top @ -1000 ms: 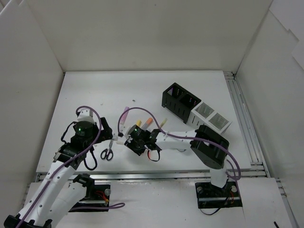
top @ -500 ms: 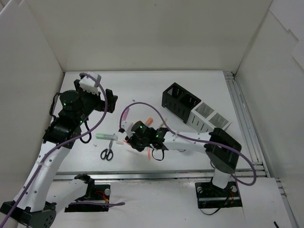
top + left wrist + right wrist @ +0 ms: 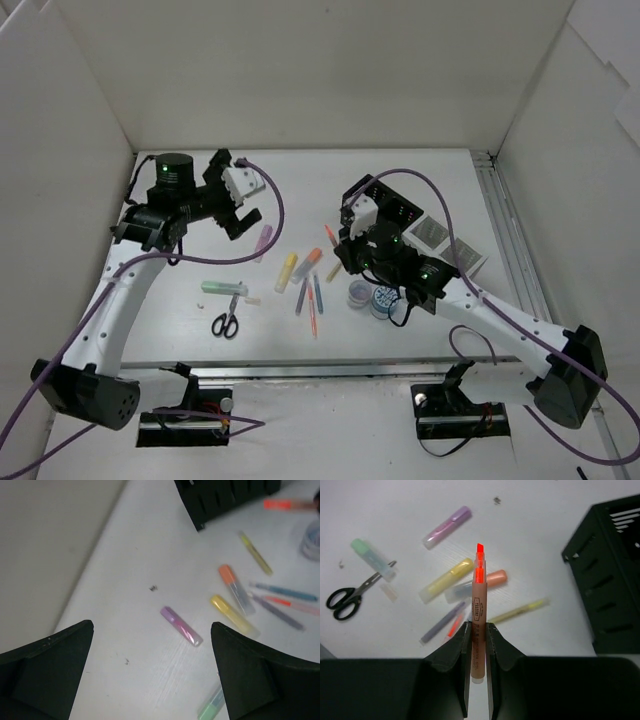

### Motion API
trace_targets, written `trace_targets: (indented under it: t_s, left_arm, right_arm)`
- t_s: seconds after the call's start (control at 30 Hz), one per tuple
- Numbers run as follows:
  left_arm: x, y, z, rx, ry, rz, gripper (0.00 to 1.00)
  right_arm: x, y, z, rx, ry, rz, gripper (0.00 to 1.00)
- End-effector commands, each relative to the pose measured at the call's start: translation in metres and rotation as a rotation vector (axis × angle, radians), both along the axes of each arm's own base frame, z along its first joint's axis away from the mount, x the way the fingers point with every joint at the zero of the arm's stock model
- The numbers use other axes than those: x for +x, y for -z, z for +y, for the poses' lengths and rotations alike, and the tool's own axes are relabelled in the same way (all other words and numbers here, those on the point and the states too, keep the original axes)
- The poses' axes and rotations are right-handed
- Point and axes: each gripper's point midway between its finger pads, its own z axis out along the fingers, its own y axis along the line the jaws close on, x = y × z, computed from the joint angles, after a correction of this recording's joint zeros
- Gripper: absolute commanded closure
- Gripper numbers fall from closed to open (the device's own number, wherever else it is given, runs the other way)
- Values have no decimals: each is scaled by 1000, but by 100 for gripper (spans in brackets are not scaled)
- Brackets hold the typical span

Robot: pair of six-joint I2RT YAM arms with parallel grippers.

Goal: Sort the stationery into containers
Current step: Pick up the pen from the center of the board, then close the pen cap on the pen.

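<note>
With the right end effector, gripped an uncapped orange-red highlighter by its barrel, jaws clenched tight against it, tip pointing away from the wrist. Held it apparently lifted clear of the counter, just beside the black organizer, probably lined up to go end-first into a compartment. Held the left end effector spread fully wide and empty above the far left of the counter, over a pink highlighter, touching nothing. Not yet sorted, loose on the counter: yellow highlighter, orange-capped highlighter, green highlighter, black-handled scissors, thin pens, two small round tubs. Beside the black organizer, a white organizer, contents not discernible.
</note>
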Motion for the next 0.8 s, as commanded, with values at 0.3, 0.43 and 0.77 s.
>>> trace_targets:
  t_s: [0.3,0.43,0.77]
  left_arm:
    - [-41,146,-35,340,490,423,10]
    - [-55,185,-31,315,488,520,3]
    - [-101,237,2,340,348,502,1]
  right_arm:
    - [24,-13,-77,-2,333,-31,100]
    - [25,-6,-89,-44,382,-6,100]
    - [35,2,-93,-96,422,17,100]
